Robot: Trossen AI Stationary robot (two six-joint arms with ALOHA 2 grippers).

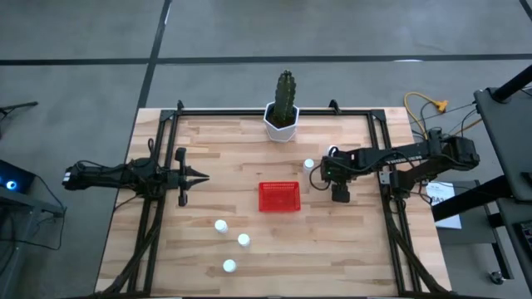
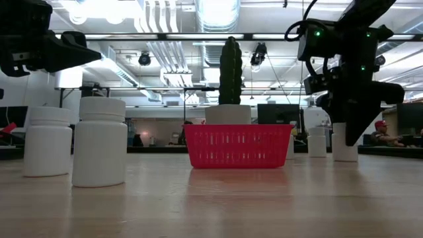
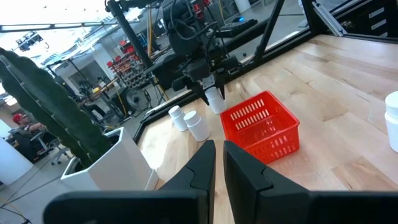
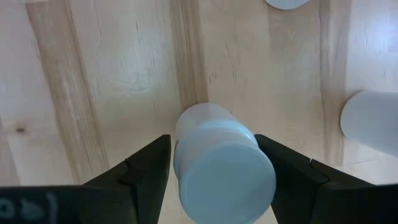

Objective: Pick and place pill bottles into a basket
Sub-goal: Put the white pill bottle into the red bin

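My right gripper point(image 1: 326, 176) points down right of the red basket point(image 1: 278, 197) and is part open around a white pill bottle point(image 4: 221, 158). Two more bottles stand beside it point(image 3: 177, 117) point(image 3: 198, 124); one of them shows in the high view point(image 1: 309, 164). Three bottles point(image 1: 220, 225) point(image 1: 243, 240) point(image 1: 229, 266) stand upright on the table in front of the basket. My left gripper point(image 1: 202, 175) hovers left of the basket, shut and empty. My right gripper has the pill bottle between its two fingers, one on each side of the body point(image 4: 180, 146) just below the cap. The fingers come from above, pointing down. The bottle is upright; in the low view its base point(image 2: 344, 158) is about level with the table top.
A cactus in a white faceted pot point(image 1: 283, 120) stands at the far edge behind the basket. Black frame rails point(image 1: 158, 166) point(image 1: 386, 191) run along the table's left and right sides. Bare wood lies between the basket and the near bottles.
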